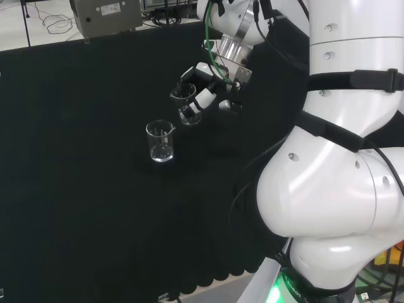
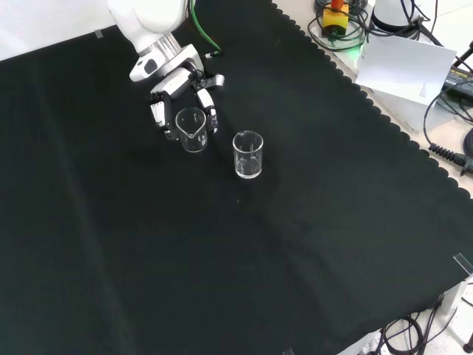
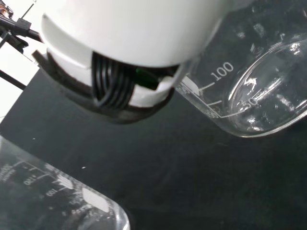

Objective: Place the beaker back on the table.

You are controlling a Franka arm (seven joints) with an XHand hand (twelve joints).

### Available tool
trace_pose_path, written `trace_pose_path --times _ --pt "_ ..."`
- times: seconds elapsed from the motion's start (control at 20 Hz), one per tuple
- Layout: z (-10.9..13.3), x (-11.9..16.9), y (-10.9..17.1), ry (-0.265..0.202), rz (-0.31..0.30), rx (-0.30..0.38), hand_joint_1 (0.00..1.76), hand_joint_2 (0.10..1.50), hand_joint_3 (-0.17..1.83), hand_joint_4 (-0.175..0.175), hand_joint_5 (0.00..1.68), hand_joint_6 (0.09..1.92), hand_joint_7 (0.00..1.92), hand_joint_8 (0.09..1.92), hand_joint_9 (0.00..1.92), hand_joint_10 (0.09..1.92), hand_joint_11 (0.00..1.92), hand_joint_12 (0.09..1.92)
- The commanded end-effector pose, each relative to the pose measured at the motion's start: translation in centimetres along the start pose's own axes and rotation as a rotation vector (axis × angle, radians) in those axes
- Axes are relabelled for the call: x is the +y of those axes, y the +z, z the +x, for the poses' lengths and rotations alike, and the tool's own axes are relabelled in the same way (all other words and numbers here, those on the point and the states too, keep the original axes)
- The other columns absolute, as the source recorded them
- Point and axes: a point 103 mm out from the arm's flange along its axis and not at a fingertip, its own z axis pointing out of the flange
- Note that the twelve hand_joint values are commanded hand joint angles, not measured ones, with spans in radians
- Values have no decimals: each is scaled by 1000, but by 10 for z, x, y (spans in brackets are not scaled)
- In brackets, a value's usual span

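A clear glass beaker point(image 1: 187, 105) point(image 2: 191, 129) is in my hand point(image 1: 205, 95) point(image 2: 181, 92), whose fingers curl round its sides. It sits low over the black cloth, roughly upright; whether its base touches the cloth I cannot tell. In the wrist view this beaker point(image 3: 249, 86) is close and large beside a blurred white part of the hand point(image 3: 120, 43). A second clear beaker point(image 1: 160, 141) point(image 2: 248, 154) point(image 3: 53, 201) stands upright on the cloth, a short way from the held one.
Black cloth point(image 2: 244, 259) covers the bench, with its scalloped edge point(image 2: 377, 111) at the right in the front view. A grey box point(image 1: 107, 16) stands beyond the cloth's far edge in the head view. Cables and devices point(image 2: 414, 66) lie off the cloth.
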Motion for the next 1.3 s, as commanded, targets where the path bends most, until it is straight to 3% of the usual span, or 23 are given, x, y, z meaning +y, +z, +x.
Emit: trace_pose_path --times 0.05,0.85,1.15,1.3 --pt "-4 -1 7 3 -26 -3 1449 477 867 -175 1251 712 1389 676 1655 87 1157 718" --pt "-18 -2 20 31 -27 10 1445 495 849 -175 1241 757 1358 716 1645 87 1141 740" --pt "-23 -8 18 69 -74 -20 1442 510 834 -175 1228 782 1332 750 1639 87 1135 754" --pt "-15 -10 23 64 -48 -76 1441 521 820 -175 1222 788 1324 757 1634 87 1139 765"
